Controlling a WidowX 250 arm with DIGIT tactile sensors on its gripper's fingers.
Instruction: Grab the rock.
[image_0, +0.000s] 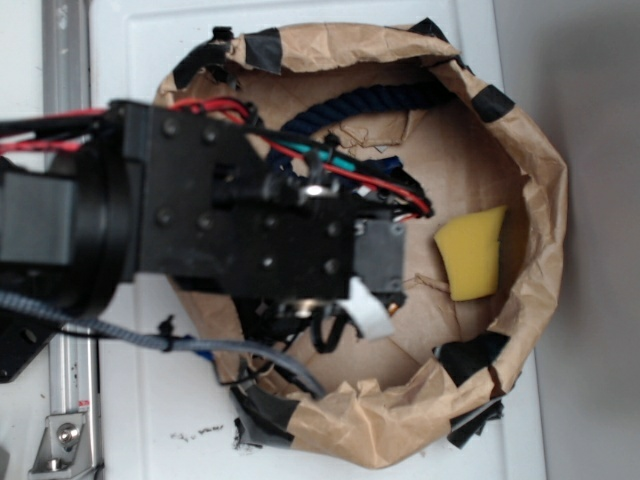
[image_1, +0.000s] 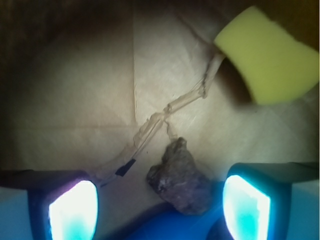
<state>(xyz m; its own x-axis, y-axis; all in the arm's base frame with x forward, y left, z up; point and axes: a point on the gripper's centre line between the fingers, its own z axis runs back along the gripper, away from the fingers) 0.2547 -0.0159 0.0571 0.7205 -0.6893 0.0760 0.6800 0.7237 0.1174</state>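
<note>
The rock (image_1: 181, 177), a small jagged brown-grey lump, lies on the brown paper floor in the wrist view, low and a little right of centre. My gripper (image_1: 160, 207) is open above it, its glowing pads (image_1: 72, 210) wide apart on either side; the rock sits nearer the right pad and touches neither. A blue object (image_1: 175, 225) shows at the bottom edge, against the rock. In the exterior view the arm (image_0: 230, 215) covers the rock, and my fingers are hidden too.
A yellow sponge wedge (image_0: 472, 252) (image_1: 267, 62) lies at the right inside the crumpled brown paper basin (image_0: 535, 200), whose raised walls ring the workspace. A dark blue rope (image_0: 360, 105) lies along the basin's far side. Red and black cables (image_0: 340, 170) trail over the arm.
</note>
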